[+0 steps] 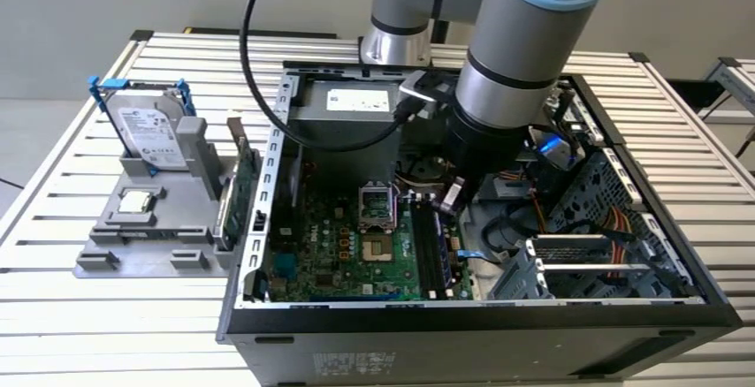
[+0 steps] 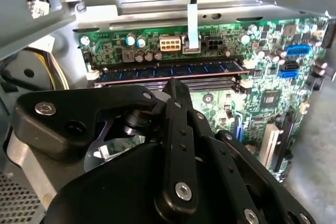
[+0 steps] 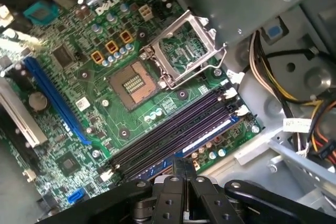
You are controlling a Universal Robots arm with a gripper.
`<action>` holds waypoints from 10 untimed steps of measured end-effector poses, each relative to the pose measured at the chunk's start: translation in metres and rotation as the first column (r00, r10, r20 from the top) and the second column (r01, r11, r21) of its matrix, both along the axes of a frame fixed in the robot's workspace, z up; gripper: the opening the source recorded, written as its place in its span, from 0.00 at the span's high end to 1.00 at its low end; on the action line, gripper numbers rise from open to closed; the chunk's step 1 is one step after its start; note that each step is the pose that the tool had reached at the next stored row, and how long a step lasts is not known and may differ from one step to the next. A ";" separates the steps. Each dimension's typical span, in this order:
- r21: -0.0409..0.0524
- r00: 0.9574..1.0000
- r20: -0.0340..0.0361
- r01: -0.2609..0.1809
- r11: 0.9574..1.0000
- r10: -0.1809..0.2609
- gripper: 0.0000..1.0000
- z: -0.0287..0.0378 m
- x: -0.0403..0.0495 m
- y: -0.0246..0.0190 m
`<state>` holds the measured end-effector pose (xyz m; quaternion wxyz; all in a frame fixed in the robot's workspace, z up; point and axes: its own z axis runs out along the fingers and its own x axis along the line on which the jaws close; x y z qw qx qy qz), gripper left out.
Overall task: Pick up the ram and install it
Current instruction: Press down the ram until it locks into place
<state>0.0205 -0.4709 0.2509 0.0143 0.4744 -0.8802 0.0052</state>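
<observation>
The ram [image 2: 210, 69] is a long blue-green strip with small black chips. It stands in the outermost memory slot of the motherboard [image 2: 268, 93] inside the open computer case [image 1: 472, 316]. In the first wrist view the ram [image 3: 212, 134] runs beside the empty dark slots. My gripper [image 2: 176, 83] is shut, its two black fingers pressed together with nothing between them. The tips hover right at the ram's upper edge near its middle; contact cannot be told. In the exterior view the gripper [image 1: 452, 200] reaches down into the case over the slots.
The open processor socket [image 3: 134, 83] lies beside the memory slots. Bundled cables [image 3: 268, 85] and a drive cage [image 1: 590, 263] crowd the case on the exterior view's right. On the exterior view's left, a grey fixture [image 1: 118, 259] holds a hard drive [image 1: 148, 135], a small square chip [image 1: 140, 200] and an upright green card [image 1: 242, 197].
</observation>
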 end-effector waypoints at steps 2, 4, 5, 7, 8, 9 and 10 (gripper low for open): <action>0.000 0.999 0.000 -0.032 0.999 0.032 1.00 0.0000 0.0000 0.0004; 0.000 0.998 0.000 -0.066 0.998 0.066 1.00 0.0000 0.0000 0.0007; 0.000 0.996 0.000 -0.084 0.996 0.084 1.00 0.0000 0.0000 0.0008; 0.000 0.993 0.000 -0.118 0.993 0.118 1.00 -0.0001 0.0000 0.0010; 0.000 0.991 0.000 -0.136 0.991 0.136 1.00 -0.0001 0.0000 0.0011; 0.000 0.988 0.000 -0.153 0.988 0.153 1.00 -0.0001 0.0000 0.0012; 0.000 0.985 0.000 -0.170 0.985 0.170 1.00 -0.0001 0.0000 0.0013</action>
